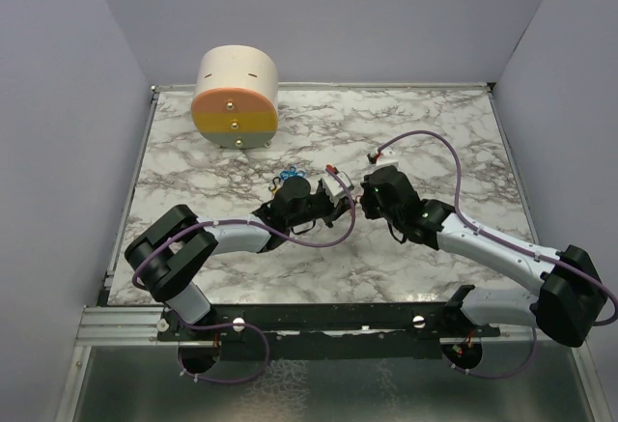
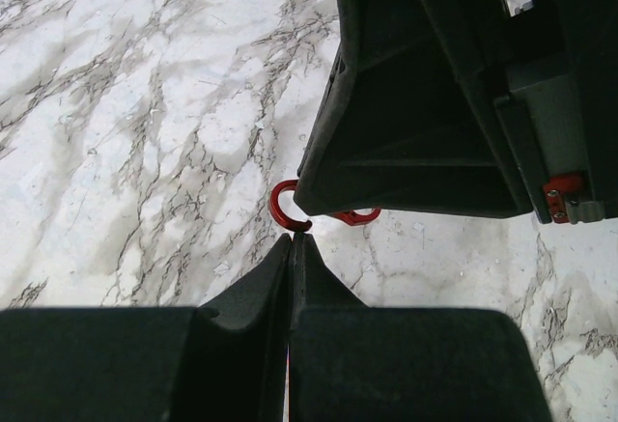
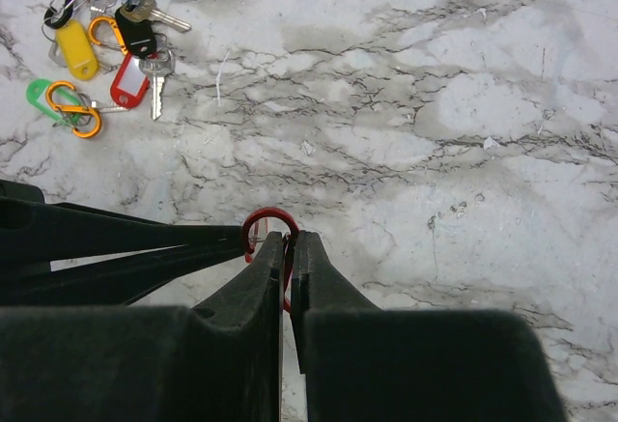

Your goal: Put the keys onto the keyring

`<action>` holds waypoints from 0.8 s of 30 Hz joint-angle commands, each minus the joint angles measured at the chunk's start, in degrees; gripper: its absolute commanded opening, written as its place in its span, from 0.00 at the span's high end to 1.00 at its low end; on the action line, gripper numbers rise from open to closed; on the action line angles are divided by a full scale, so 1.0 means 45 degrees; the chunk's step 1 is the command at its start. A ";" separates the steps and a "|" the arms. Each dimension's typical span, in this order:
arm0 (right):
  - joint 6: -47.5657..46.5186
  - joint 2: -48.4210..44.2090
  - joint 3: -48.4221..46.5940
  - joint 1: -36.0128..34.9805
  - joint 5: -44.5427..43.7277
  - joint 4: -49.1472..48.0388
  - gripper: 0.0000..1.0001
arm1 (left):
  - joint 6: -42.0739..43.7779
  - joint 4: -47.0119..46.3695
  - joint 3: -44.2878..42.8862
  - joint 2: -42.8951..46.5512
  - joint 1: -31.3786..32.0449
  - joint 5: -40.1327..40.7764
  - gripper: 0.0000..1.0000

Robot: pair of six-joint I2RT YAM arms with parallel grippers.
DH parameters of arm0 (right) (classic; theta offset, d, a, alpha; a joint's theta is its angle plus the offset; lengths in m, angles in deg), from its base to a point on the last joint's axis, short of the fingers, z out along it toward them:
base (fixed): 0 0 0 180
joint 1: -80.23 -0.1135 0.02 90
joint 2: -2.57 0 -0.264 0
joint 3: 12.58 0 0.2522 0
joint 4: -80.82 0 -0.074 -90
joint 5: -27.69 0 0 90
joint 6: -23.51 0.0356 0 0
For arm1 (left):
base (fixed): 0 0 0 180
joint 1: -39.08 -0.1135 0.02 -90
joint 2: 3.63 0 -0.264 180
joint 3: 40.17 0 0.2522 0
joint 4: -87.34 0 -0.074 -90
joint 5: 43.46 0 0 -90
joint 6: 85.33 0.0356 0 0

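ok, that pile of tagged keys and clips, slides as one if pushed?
Probably not: the pile looks only partly linked, so pieces likely scatter. The yellow tag looks light, likely skids on the marble table. The orange clip overlaps the green tag; lifting may drag both.

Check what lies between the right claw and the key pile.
Only bare marble table separates right claw, shut on a red clip, from key pile; right wrist view shows it.
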 commanded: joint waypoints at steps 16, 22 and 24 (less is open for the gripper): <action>0.0141 0.0186 -0.0258 0.0018 0.0148 -0.0193 0.99 | 0.0289 -0.0484 -0.0164 0.0192 0.0079 -0.0847 1.00; 0.0149 0.0284 -0.0332 0.0020 0.0146 -0.0194 0.99 | 0.0393 -0.0497 -0.0125 0.0271 0.0084 -0.1086 1.00; 0.0155 0.0251 -0.0322 0.0018 0.0172 -0.0202 0.99 | 0.0397 -0.0492 -0.0103 0.0294 0.0087 -0.1011 1.00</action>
